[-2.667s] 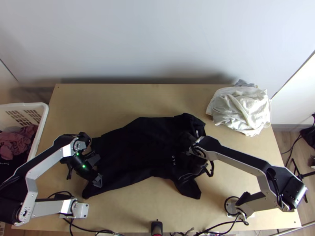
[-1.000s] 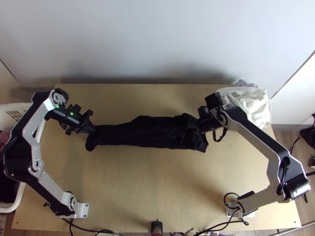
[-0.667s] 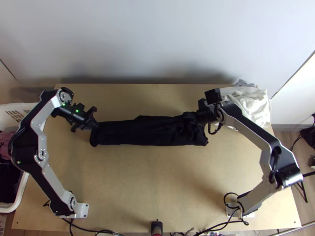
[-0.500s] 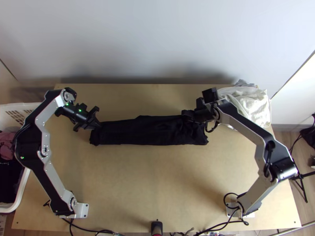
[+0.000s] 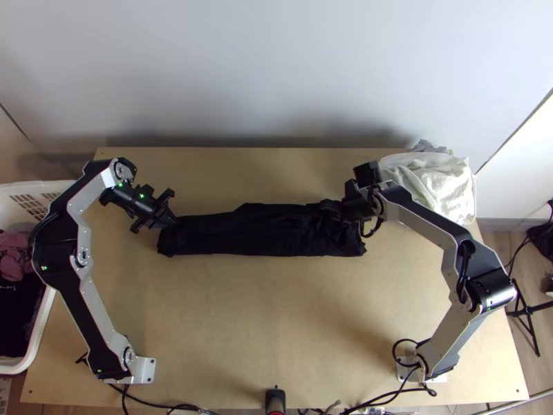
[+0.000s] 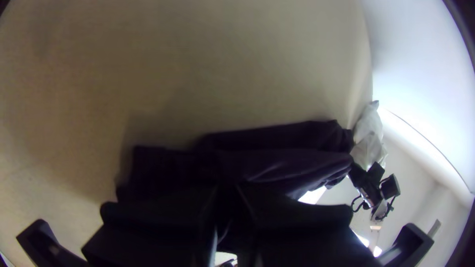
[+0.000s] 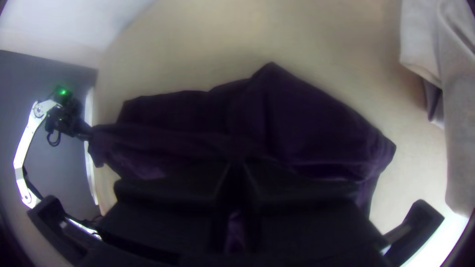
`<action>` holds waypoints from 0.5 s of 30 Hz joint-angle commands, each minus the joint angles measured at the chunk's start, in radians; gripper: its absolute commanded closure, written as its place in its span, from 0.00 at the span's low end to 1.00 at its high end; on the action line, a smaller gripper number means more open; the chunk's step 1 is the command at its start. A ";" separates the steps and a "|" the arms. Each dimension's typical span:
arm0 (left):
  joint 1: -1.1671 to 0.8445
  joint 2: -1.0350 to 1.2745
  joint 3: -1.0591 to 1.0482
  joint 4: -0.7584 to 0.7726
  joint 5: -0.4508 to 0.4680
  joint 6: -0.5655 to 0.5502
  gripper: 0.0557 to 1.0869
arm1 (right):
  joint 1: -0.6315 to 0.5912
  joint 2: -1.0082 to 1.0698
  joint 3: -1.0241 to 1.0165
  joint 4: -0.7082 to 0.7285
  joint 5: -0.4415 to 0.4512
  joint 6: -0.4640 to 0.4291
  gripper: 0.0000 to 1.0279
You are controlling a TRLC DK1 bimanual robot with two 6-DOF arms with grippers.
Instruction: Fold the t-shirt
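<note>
1. Black cloth t-shirt (image 5: 256, 232), one: in a long, narrow, creased band across the light wooden table (image 5: 276, 318).
2. Left gripper (image 5: 172, 220), black: fingers pinching the shirt near one end.
3. Right gripper (image 5: 329, 208), black: fingers pinching the shirt's far side, near the opposite end.
4. Rumpled off-white cloth heap (image 5: 432, 181): far right corner.

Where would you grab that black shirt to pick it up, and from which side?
I'd pinch the shirt at two places along its far long edge, one near each end, coming down from above. It lies on the table as a long, narrow, limp strip running left to right, so a single grip in the middle would probably let both ends droop.
</note>
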 commanded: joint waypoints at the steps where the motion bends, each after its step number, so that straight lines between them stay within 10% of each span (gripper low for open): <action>1: 0.048 0.017 0.026 -0.035 -0.007 0.029 0.78 | -0.025 -0.025 -0.046 -0.001 0.005 -0.075 0.91; 5: 0.080 0.028 0.043 -0.081 -0.007 0.073 0.41 | -0.023 -0.071 -0.097 0.019 0.040 -0.110 0.55; 9: 0.112 0.006 0.064 -0.136 -0.015 0.111 0.25 | -0.023 -0.152 -0.145 0.020 0.040 -0.110 0.10; 15: 0.204 -0.020 0.063 -0.153 -0.017 0.125 0.25 | -0.043 -0.270 -0.203 0.011 0.040 -0.145 0.04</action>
